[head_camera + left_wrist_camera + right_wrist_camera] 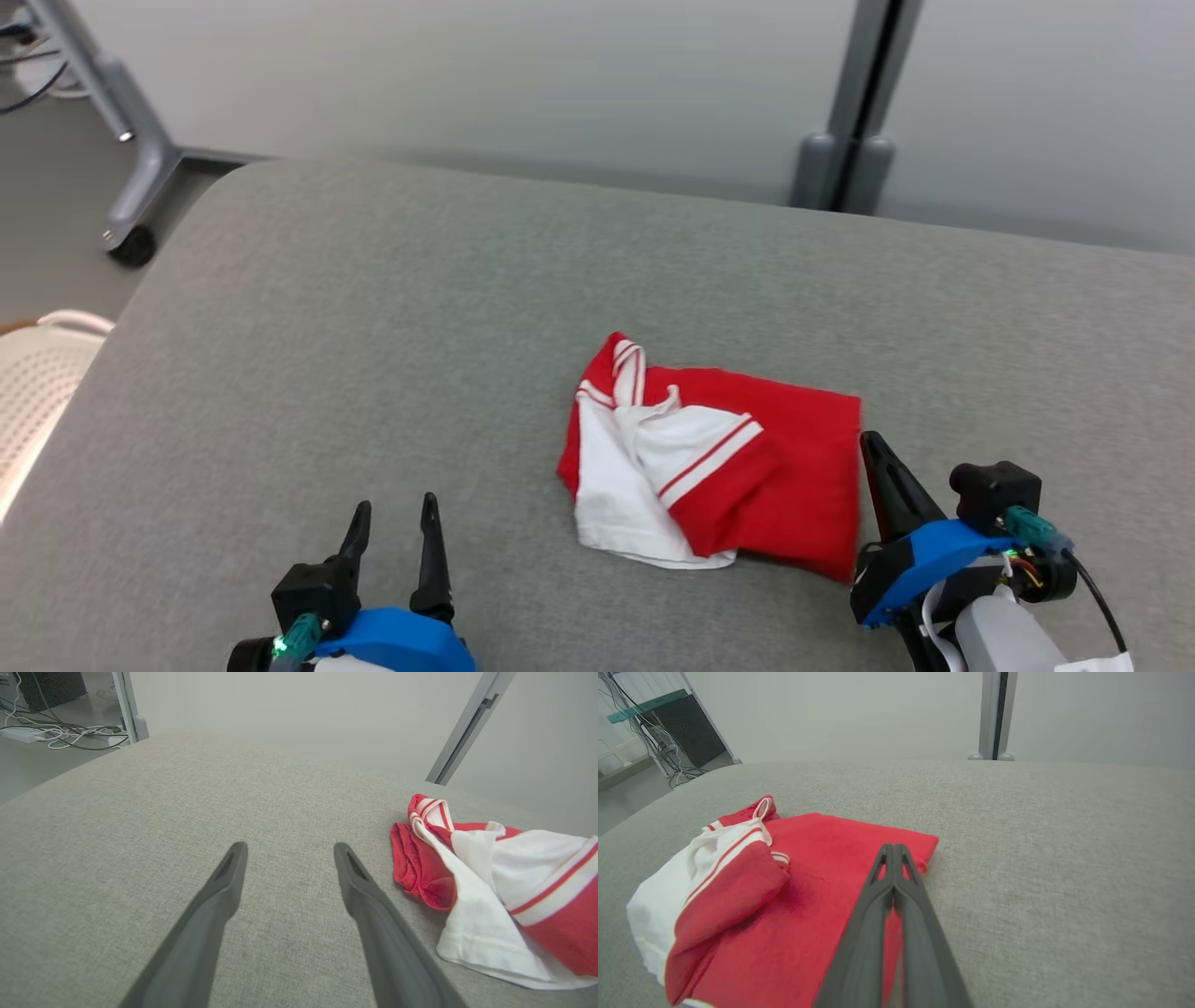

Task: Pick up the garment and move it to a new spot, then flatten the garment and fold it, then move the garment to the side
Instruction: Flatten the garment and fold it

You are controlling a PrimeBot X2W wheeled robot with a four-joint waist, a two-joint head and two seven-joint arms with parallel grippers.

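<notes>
Where garment [747,467] ends, right pincer [870,443] rests closed.

Place: robotics lab or test bay, as I read it.
Work surface: padded table [373,327] under me, grey woven cover, rounded far-left corner.
Beyond far edge: pale partition panels [560,75] joined by a grey metal post [854,140].
Floor off left corner: wheeled stand leg [140,159], loose cables [79,735], dark equipment cabinet [686,732].
</notes>
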